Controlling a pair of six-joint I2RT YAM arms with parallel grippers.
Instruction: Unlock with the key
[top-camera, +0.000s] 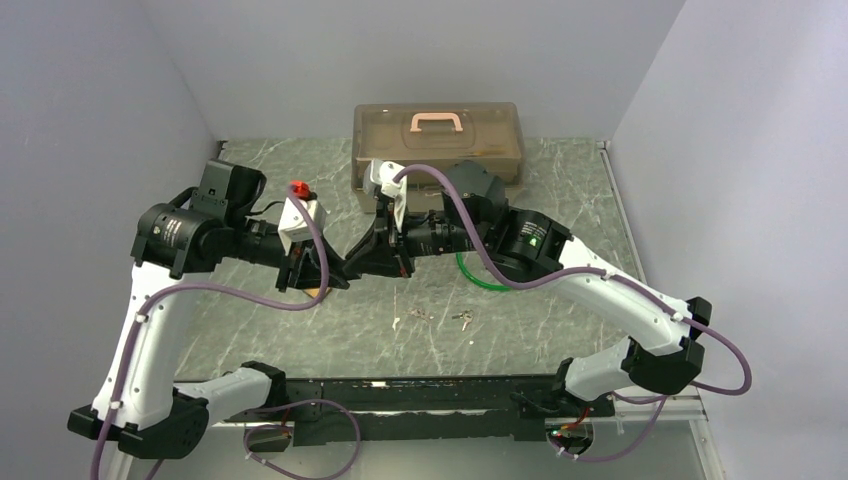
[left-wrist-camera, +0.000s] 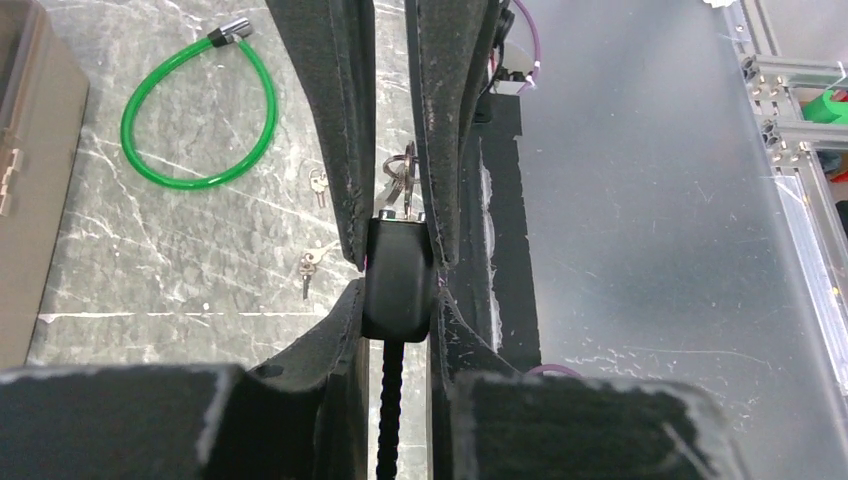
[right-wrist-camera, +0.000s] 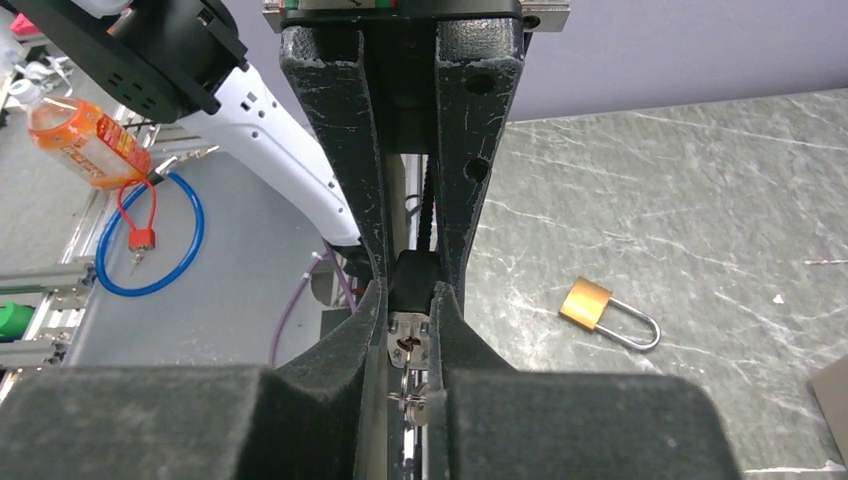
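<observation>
**Key (right-wrist-camera: 408, 343) meeting lock (left-wrist-camera: 398, 265), in the air over the middle of the surface (top-camera: 590, 200).**

- **Progress:** the key is picked up and brought to the mouth of the black lock, and appears to be seated. The views do not show whether it has been turned. The turn and the release of the cable (left-wrist-camera: 390, 410) are judged to remain.
- **Claws:** the right claw (right-wrist-camera: 408, 312) is clamped on the lock's keyhole end, with the key ring hanging behind it. The left claw (left-wrist-camera: 396, 303) is closed on the lock body, its pads touching both sides.
- **Pose:** both arms reach inward with elbows raised and forearms about level. The wrists face each other tip to tip, the left from the left edge and the right from the right.
- **Unused on the surface:** a green loop (left-wrist-camera: 200, 183), a padlock (right-wrist-camera: 585, 303) and spare keys (top-camera: 462, 320).
</observation>
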